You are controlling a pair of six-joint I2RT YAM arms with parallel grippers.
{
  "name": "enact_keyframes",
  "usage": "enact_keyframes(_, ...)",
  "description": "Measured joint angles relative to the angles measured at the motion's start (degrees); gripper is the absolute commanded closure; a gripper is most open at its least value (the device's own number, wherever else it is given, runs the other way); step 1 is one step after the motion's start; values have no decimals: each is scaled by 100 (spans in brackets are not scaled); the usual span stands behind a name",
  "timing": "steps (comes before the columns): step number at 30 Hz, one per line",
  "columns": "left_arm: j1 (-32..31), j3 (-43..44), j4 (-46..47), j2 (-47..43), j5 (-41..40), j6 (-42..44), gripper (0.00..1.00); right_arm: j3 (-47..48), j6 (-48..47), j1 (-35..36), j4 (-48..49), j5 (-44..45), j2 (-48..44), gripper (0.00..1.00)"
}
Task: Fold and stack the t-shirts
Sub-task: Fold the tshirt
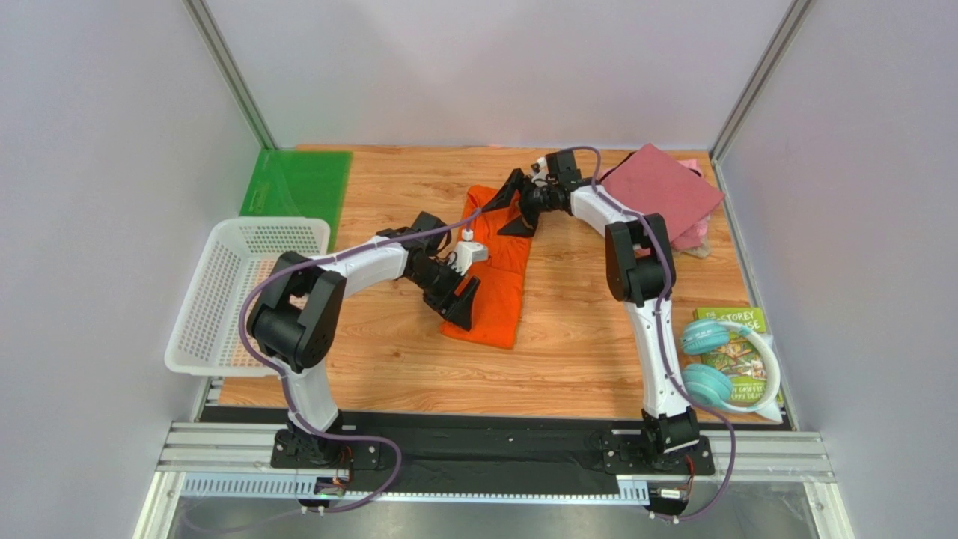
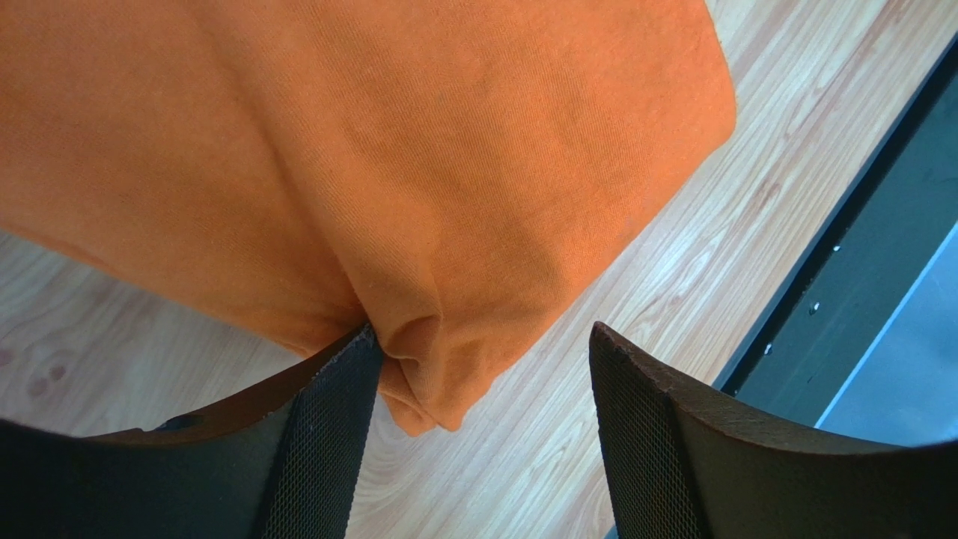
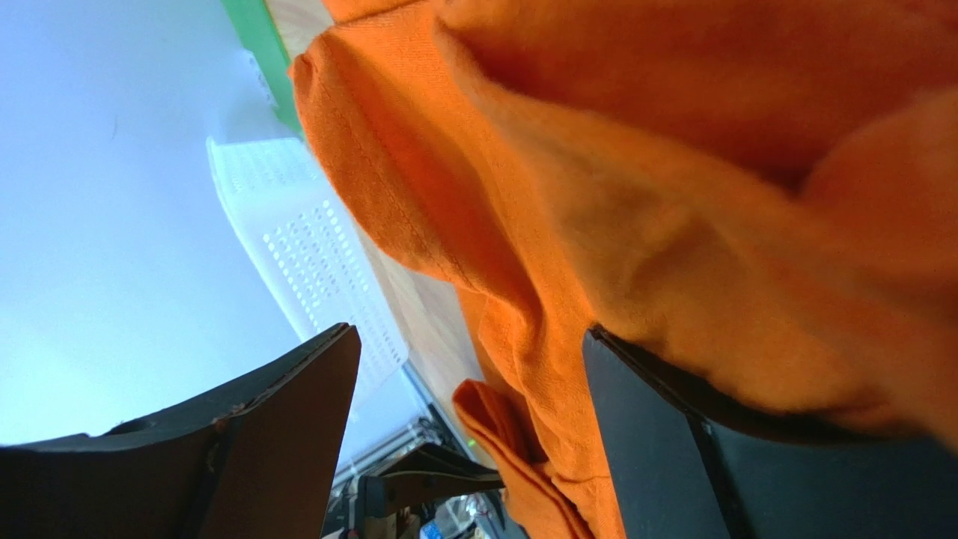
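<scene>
Orange t-shirt [image 1: 500, 270], left pincer [image 1: 457, 300] spread at near corner, wood tabletop [image 1: 585, 337] alongside

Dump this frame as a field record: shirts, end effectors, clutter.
orange t-shirt: long strip, mid-table, not yet square
maroon t-shirt: folded flat, far right, atop pink t-shirt
left end effector: open, strip's near end, cloth bunched against one finger
right end effector: open, strip's far end, cloth draped over one finger
white basket: left edge
other: green sheet far left; headphones on book near right
</scene>
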Motion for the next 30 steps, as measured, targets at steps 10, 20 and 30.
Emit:
enact_keyframes(10,-404,223,-24,221,247,-157,25,667,66,155,-50,-411,452,14)
enact_keyframes(20,-125,321,-610,-92,249,-120,16,756,-551,240,-820,-50,186,0)
enact_keyframes(30,1071,643,-796,-2844,-688,-286,21,-3032,-1740,479,-1471,2350,-4111,0)
